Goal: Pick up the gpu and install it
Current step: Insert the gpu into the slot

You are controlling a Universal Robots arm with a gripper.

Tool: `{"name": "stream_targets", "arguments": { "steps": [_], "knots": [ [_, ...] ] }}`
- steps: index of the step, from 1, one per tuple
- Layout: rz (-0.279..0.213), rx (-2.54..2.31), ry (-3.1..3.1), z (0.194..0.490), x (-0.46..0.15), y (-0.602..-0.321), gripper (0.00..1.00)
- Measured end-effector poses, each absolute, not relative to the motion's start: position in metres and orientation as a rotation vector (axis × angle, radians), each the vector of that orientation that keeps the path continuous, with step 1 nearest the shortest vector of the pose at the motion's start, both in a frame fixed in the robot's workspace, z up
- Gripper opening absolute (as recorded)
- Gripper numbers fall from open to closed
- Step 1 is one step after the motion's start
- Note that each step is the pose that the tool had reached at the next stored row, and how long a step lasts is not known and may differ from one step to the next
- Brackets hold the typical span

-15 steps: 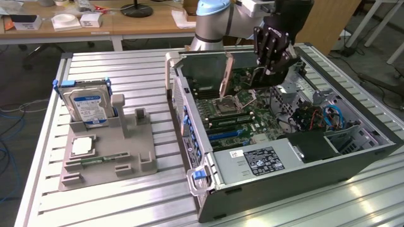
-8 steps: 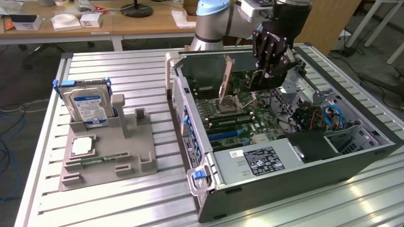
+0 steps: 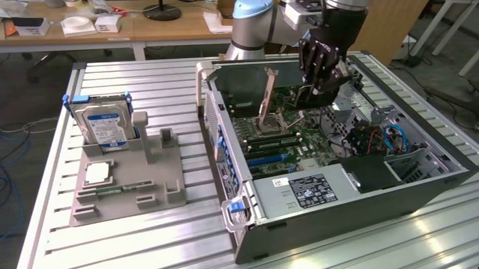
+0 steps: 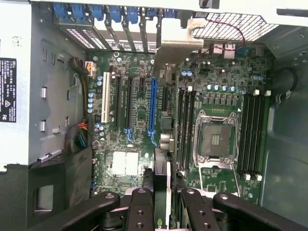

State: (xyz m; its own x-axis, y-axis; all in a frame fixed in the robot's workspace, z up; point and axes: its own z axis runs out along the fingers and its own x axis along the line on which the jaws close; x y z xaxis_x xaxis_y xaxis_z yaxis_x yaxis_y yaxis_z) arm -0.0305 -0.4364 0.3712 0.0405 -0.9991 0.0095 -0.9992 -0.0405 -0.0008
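The slatted table (image 3: 150, 84) carries an open computer case (image 3: 419, 185) on the exterior view's right. Over the case's far part hangs the gripper (image 3: 320, 84), its fingers narrowed onto the gpu (image 4: 162, 168). The card is held edge-on over the motherboard (image 4: 139, 115), just beside the long blue slot (image 4: 152, 108)

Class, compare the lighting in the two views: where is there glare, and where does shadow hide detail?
Exterior view: light glares in bright streaks off the slatted metal table beside the computer case. Wrist view: the mesh panel at the case's edge is washed out to white, while the gripper and the edge of the gpu it holds are almost black.
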Motion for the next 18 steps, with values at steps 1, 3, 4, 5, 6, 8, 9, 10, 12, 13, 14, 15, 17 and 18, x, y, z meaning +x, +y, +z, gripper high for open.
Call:
{"name": "stream_targets", "arguments": {
  "steps": [1,3,4,5,6,8,9,10,12,13,14,15,17,18],
  "knots": [
    [0.012,2.262,-2.172,0.37,-0.03,-0.436,0.27],
    [0.012,2.262,-2.172,0.369,-0.03,-0.437,0.27],
    [0.012,2.262,-2.172,0.368,-0.03,-0.437,0.27],
    [0.012,2.262,-2.172,0.367,-0.03,-0.437,0.27],
    [0.012,2.262,-2.172,0.366,-0.03,-0.437,0.27],
    [0.012,2.262,-2.172,0.363,-0.03,-0.437,0.27],
    [0.012,2.262,-2.172,0.362,-0.03,-0.437,0.27],
    [0.012,2.262,-2.172,0.36,-0.03,-0.437,0.27],
    [0.012,2.262,-2.172,0.358,-0.031,-0.438,0.27],
    [0.012,2.262,-2.172,0.356,-0.031,-0.439,0.27],
    [0.012,2.262,-2.172,0.354,-0.031,-0.44,0.27],
    [0.012,2.261,-2.172,0.353,-0.031,-0.441,0.27],
    [0.012,2.261,-2.171,0.352,-0.031,-0.442,0.27],
    [0.012,2.261,-2.171,0.352,-0.031,-0.442,0.27]
  ]
}}
